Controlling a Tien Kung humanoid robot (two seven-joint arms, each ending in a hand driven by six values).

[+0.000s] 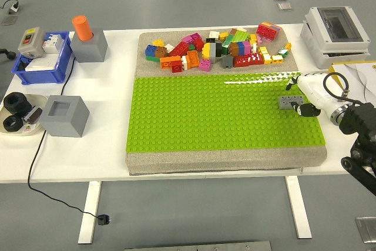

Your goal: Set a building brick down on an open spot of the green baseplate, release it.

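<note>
A grey building brick [291, 102] is seen lying on the green baseplate [205, 116], toward the plate's 3 o'clock edge. The robot's right hand [310, 95], white-shelled with dark fingertips, is reached in from the right, its fingers [305, 110] placed at the brick's right end; whether the brick is actually gripped or only touched cannot be told from this view. The rest of the plate's studded surface is shown bare.

The baseplate is laid on a grey mat [223, 160] on the white table [111, 163]. At the mat's 12 o'clock side, a loose pile of coloured bricks [220, 48] is heaped, well apart from the grey brick.

At 9 o'clock from the plate, a hollow grey cube [63, 116] is set, with a white dish of black parts [17, 116] just beside it. At 10 o'clock, a blue bin [41, 66] and a grey block topped by an orange cylinder [84, 27] are placed. A grey electrical box [335, 33] is seen at 2 o'clock.
</note>
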